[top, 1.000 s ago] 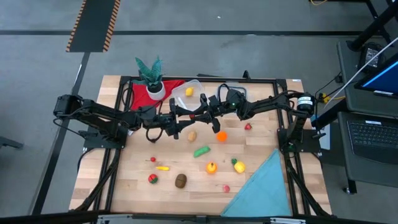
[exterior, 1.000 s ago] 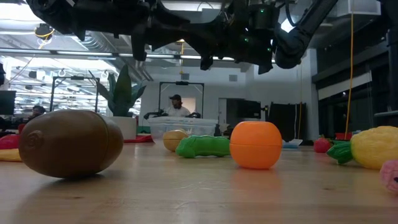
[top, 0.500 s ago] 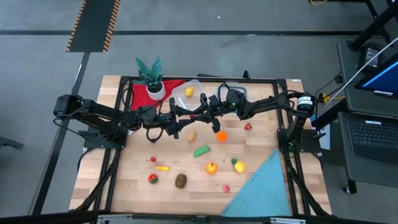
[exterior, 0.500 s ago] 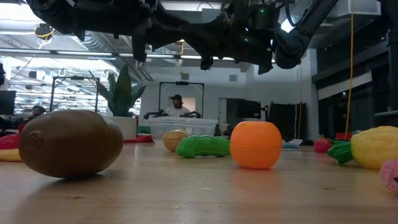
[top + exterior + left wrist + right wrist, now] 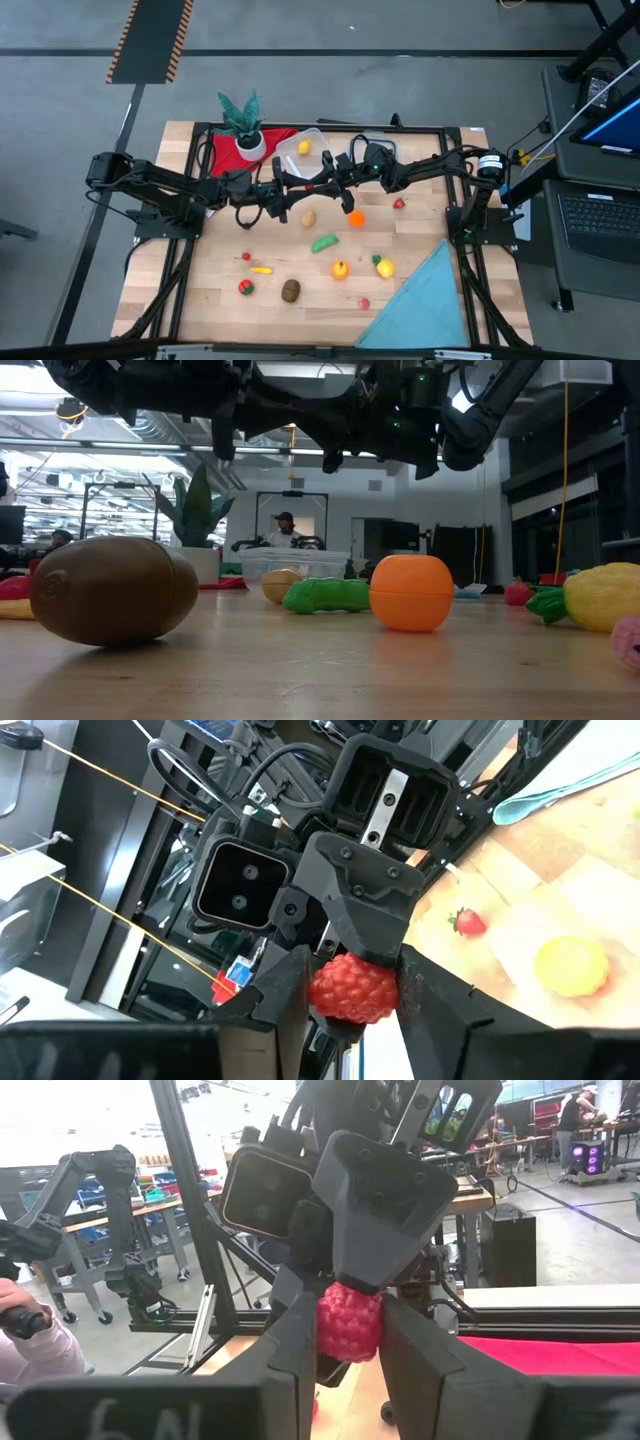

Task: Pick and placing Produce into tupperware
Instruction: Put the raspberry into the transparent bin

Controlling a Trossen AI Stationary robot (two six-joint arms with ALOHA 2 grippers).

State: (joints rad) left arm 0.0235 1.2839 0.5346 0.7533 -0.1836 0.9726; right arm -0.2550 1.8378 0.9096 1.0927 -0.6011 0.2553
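Both pincers met above mid-table, tip to tip. My right pincer pinched a red raspberry between its two fingers. My left pincer faced it from the opposite side, its fingers lying against the same berry's flanks, so the fruit sat in both grips at once, clear of the table.

Just below the meeting point, on the wood: an orange fruit on my right pincer's side and a tan potato on my left pincer's side. A strawberry lay under my right arm, a little farther out.

The tupperware stood near the pincers, towards the table's back edge, with one yellow piece in it. Beside it: red cloth and potted plant.

Farther off, towards the front edge: green pod, then brown kiwi, well apart from both pincers. A blue cloth covered the front corner on my right.
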